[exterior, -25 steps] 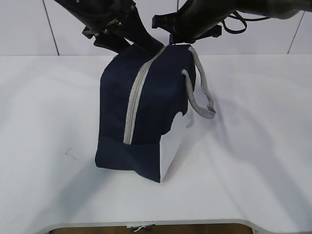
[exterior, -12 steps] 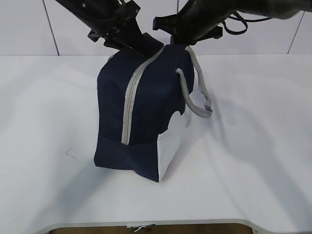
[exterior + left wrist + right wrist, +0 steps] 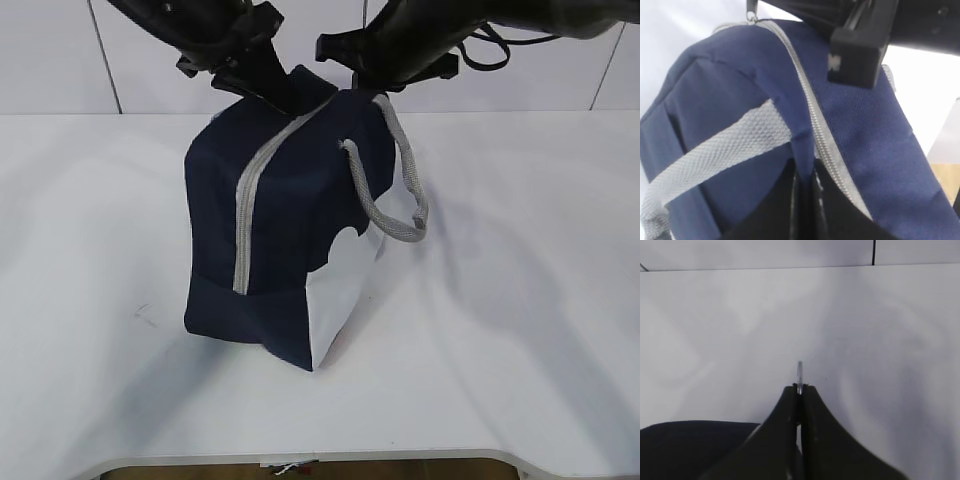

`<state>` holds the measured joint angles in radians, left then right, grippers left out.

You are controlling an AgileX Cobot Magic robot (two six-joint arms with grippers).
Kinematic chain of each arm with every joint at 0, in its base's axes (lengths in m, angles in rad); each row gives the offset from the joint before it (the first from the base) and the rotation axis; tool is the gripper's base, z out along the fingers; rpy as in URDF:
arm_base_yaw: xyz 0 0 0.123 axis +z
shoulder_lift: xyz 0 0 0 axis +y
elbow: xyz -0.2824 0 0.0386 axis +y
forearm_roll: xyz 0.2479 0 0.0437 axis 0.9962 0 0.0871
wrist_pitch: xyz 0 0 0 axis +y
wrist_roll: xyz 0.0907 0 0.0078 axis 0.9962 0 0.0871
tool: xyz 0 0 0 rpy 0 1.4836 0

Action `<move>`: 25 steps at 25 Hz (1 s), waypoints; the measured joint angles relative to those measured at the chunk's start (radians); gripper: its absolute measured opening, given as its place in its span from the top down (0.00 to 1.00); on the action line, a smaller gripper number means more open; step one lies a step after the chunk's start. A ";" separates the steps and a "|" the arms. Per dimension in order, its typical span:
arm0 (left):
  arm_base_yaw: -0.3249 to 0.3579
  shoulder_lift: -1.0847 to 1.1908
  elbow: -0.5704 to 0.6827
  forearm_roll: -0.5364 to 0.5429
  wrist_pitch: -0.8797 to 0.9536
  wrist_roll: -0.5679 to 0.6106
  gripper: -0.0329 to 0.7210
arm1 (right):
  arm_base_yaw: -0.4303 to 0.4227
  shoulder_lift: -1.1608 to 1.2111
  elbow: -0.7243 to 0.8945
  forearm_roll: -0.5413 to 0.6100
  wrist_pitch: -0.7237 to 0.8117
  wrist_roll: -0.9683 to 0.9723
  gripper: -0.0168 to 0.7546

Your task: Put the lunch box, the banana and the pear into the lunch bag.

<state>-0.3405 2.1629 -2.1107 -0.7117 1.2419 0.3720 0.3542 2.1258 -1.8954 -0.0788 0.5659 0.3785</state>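
Observation:
The navy lunch bag (image 3: 290, 220) stands on the white table (image 3: 520, 300), its grey zipper (image 3: 243, 215) running closed down the near face. At the bag's top rear edge my left gripper (image 3: 283, 88) is shut on a fold of the bag's blue fabric (image 3: 802, 145), right beside the zipper (image 3: 825, 145). My right gripper (image 3: 357, 86) is shut on the thin metal zipper pull (image 3: 799, 371) at the far end of the zipper; the left wrist view shows that pull (image 3: 751, 17) too. The lunch box, the banana and the pear are out of view.
A grey rope handle (image 3: 395, 205) hangs down the bag's right side, and another handle (image 3: 720, 150) crosses the left wrist view. The table's front edge (image 3: 300, 458) runs along the bottom of the exterior view, and a wall (image 3: 50, 60) stands behind.
My left gripper has closed on the bag's fabric. The bag has shifted and turned to the left. The right gripper has stayed shut in place.

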 joint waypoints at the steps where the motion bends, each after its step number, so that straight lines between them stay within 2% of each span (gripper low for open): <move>1: 0.000 -0.002 0.001 0.004 0.000 0.000 0.96 | -0.002 0.000 0.000 0.000 0.000 0.000 0.96; 25: -0.004 -0.053 0.001 0.068 0.003 0.000 0.96 | -0.026 0.086 -0.014 0.079 0.055 0.003 0.96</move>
<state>-0.3445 2.1103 -2.1101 -0.6440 1.2451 0.3720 0.3283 2.2119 -1.9098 0.0000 0.6212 0.3816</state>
